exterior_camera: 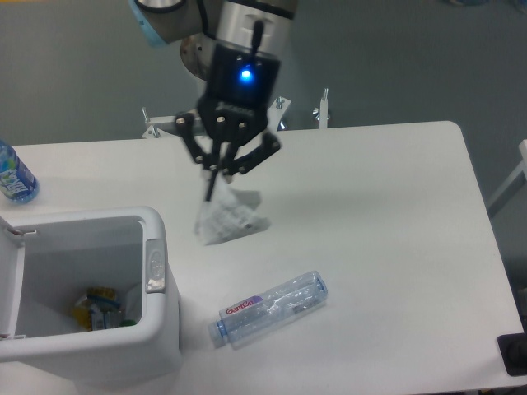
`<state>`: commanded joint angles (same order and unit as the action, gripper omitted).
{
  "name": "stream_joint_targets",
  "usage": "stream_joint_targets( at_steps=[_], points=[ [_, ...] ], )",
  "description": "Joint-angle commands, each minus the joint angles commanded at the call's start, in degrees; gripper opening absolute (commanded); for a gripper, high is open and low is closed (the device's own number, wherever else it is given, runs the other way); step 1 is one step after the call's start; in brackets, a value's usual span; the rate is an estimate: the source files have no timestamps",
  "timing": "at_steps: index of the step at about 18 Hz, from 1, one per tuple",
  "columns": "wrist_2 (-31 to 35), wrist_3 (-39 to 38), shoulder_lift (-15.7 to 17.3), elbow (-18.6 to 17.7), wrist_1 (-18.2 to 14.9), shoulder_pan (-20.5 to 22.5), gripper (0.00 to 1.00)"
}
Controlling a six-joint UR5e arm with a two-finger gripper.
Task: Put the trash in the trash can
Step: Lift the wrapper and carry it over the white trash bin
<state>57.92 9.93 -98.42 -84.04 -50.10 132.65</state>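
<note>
One piece of trash, the crumpled paper scrap, is hanging from the gripper, whose fingers are pinching its top edge nearly closed, holding it above the table just to the right of the trash can. The grip looks thin, catching only a corner, so the scrap may be at risk of slipping free and landing on the table beside the bin, or snagging on the thick rim on the way over. The scrap is dangling with its long axis roughly vertical, bulging toward the lower right. The plastic bottle is lying on the table near the can, its long axis running lower left to upper right, cap end pointing toward the bin.
</note>
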Motion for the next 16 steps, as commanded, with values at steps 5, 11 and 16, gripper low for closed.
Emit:
stream_joint_targets(
  at_steps=[5, 11, 16],
  points=[
    [0.8, 0.4, -5.4, 4.1, 0.4, -5.8, 0.05],
    [0.9, 0.5, -5.2, 4.1, 0.4, -6.4, 1.0],
    [0.9, 0.6, -4.8, 4.4, 0.4, -6.0, 1.0]
  ],
)
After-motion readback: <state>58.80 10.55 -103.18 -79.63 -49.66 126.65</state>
